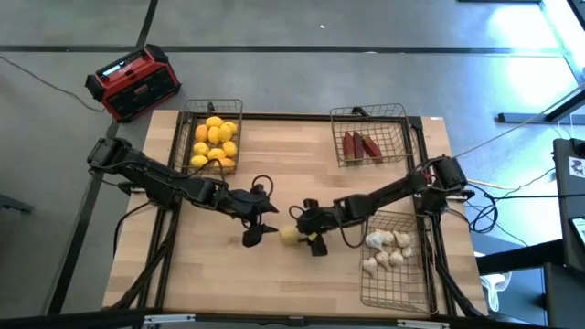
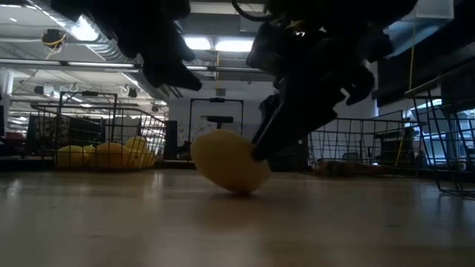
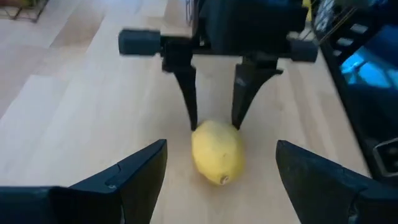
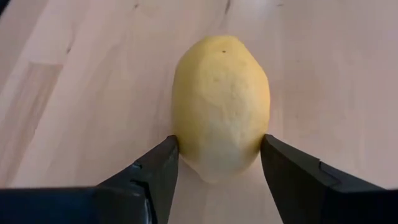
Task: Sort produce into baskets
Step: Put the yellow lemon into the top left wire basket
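Lemon (image 4: pixel 221 106) sits on the wooden table (image 1: pixel 219 274), near mid-table, lying on its side. Right gripper (image 1: pixel 302 233) is down at table level w/ both fingers pressed against the lemon's sides, one on each flank — clamped on it, lemon touching the tabletop in the low view (image 2: pixel 230 162). Left gripper (image 1: pixel 260 224) is just beside it on the opp. side, fingers spread wide apart, holding nothing; its wrist view looks straight at the lemon (image 3: pixel 216 152) and the right arm's two fingers (image 3: pixel 186 93) gripping it.

Baskets: far-left wire basket (image 1: pixel 187 137) has a pile of yellow/orange lemons (image 1: pixel 216 142). Far-right basket (image 1: pixel 393 119) holds dark red long pieces (image 1: pixel 360 145). Near-right basket (image 1: pixel 393 288) holds white garlic bulbs (image 1: pixel 386 250), next to the right arm. Red-and-black box (image 1: pixel 135 82) sits off the table's far-left corner, on the floor.
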You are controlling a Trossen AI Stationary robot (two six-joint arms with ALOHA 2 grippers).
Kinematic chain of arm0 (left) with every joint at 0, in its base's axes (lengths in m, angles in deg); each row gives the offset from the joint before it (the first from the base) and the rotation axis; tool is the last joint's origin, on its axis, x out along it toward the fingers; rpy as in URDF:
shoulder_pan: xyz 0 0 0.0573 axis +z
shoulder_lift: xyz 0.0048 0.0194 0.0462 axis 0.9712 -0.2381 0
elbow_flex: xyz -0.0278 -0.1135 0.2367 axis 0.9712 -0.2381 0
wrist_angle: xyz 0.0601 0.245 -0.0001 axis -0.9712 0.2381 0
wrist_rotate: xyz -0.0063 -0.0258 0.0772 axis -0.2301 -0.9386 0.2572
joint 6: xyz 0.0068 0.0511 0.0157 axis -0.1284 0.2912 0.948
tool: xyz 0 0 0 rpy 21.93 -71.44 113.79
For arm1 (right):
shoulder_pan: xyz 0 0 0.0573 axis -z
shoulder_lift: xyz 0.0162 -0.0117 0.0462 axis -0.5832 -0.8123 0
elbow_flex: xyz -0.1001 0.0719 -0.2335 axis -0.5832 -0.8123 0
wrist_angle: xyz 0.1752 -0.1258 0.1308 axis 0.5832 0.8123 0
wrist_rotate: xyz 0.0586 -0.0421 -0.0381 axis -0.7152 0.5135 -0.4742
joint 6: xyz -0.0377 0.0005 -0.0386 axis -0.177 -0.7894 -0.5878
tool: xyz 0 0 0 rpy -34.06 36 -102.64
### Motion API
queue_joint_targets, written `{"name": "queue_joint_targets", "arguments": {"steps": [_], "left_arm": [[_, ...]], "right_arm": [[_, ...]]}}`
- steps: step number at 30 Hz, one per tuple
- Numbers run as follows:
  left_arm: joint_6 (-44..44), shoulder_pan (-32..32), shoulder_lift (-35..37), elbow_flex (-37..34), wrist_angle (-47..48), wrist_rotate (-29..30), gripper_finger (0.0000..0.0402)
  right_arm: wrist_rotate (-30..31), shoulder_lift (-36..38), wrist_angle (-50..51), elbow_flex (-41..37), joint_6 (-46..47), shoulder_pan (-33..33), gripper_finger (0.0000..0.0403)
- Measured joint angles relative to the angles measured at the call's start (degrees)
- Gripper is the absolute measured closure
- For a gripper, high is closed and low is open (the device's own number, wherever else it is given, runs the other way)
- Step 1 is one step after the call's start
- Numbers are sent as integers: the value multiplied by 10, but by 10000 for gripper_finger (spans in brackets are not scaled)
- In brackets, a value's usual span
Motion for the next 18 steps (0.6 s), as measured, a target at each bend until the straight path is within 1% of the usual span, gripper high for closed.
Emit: {"name": "queue_joint_targets", "arguments": {"steps": [5, 11, 14, 18], "left_arm": [[30, 0, -3, 0, 17, 6, 107], [43, 0, -22, 0, 2, 10, 107], [20, 0, -36, 0, -20, 39, 107], [-3, -1, -59, 0, -30, 43, 107]], "right_arm": [[24, 2, -2, 0, 0, 1, 185], [23, 2, -2, 3, 1, 1, 185], [23, 2, -1, 3, 1, 1, 185], [27, 2, -3, 3, 4, 1, 185]]}}
